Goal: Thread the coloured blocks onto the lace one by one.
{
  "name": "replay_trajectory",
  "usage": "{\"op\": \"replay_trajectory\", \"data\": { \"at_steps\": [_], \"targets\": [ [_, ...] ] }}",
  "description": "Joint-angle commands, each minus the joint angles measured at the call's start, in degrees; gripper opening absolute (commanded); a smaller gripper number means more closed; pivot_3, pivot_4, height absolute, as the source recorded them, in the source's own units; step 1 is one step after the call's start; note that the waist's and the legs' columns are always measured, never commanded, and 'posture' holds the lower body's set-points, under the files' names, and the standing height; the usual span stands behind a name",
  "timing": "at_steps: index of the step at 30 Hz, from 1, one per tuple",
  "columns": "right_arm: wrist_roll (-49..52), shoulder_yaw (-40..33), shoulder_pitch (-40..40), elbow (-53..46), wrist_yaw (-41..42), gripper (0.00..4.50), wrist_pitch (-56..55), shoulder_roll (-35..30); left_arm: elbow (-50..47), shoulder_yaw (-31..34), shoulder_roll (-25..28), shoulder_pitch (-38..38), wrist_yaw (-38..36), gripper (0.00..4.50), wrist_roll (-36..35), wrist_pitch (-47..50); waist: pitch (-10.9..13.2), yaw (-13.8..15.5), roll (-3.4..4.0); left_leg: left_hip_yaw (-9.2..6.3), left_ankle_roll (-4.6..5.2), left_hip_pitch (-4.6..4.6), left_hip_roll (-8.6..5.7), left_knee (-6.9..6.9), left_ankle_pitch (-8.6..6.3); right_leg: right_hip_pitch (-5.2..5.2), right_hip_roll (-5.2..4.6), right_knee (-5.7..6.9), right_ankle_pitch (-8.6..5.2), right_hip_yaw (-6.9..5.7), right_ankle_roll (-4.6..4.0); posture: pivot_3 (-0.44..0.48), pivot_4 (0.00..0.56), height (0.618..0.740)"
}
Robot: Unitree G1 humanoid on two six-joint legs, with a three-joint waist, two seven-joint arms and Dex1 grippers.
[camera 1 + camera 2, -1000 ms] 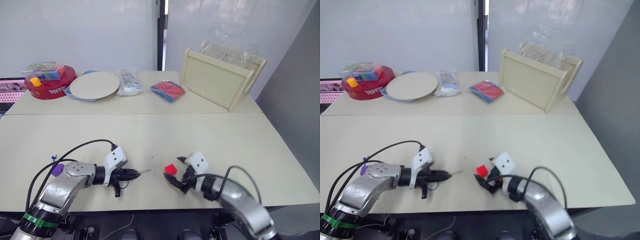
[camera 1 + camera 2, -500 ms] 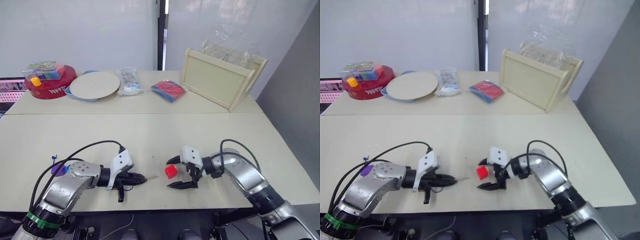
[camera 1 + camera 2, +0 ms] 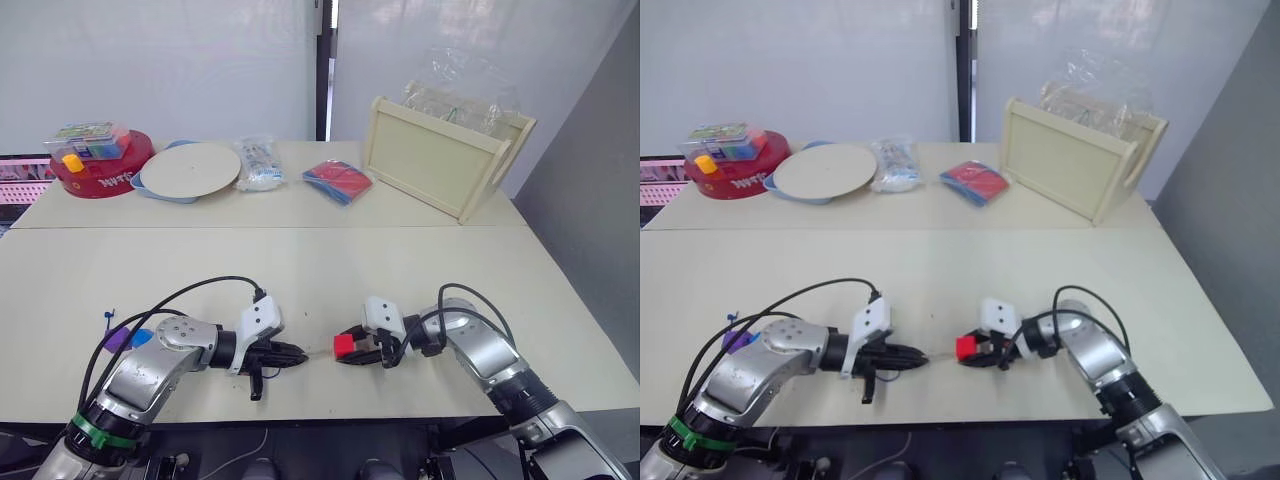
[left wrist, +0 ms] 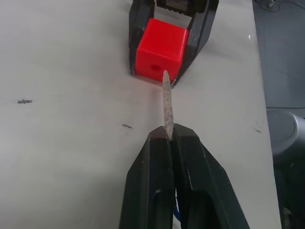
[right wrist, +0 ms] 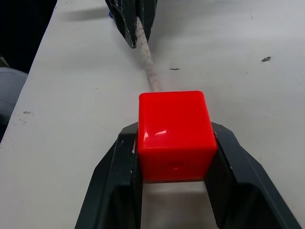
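The right claw [image 5: 174,191] pinches a glossy red plastic cube block [image 4: 161,49] by two opposite faces, low over the pale beige worktop [image 3: 300,270], so the small round hole in its side faces the other arm. The left claw [image 4: 170,138] is pressed together on the dark-blue lace just behind its pale stiff needle-like tip [image 4: 167,102], leaving a short length free to steer. The tip touches the cube just beside the hole, so it probably needs a slight nudge before it can enter
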Motion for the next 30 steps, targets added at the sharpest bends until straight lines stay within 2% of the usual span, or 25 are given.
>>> {"op": "replay_trajectory", "data": {
  "at_steps": [1, 23, 30],
  "targets": [
    [-0.04, -0.99, 0.56, -2.14, -0.07, 1.19, 0.15, -0.02, -0.20, -0.51, -0.52, -1.15, 0.15, 0.00, 0.32, -0.79, 0.00, -0.01, 0.00, 0.00, 0.00, 0.00, 0.00, 0.00, 0.00, 0.00, 0.00, 0.00, 0.00, 0.00, 0.00, 0.000, 0.150, 0.740],
    [-0.46, -1.06, 2.71, -3.79, -0.80, 1.19, 0.03, 0.70, 0.85, -3.76, -3.52, -5.02, -0.61, 0.00, 1.79, -0.64, 0.00, 0.00, 0.00, 0.00, 0.00, 0.00, 0.00, 0.08, 0.00, 0.03, 0.00, 0.03, 0.00, 0.00, 0.00, 0.000, 0.150, 0.740],
    [-0.81, -0.09, 3.57, -4.03, -0.14, 1.19, -1.09, 1.73, 0.74, -5.23, -6.99, -7.36, 0.59, 0.00, 1.85, 0.02, 0.00, 0.21, 0.00, -0.01, 0.00, 0.00, -0.02, 0.14, 0.00, 0.07, 0.00, 0.03, 0.00, -0.01, 0.00, 0.000, 0.150, 0.740]
  ]
}}
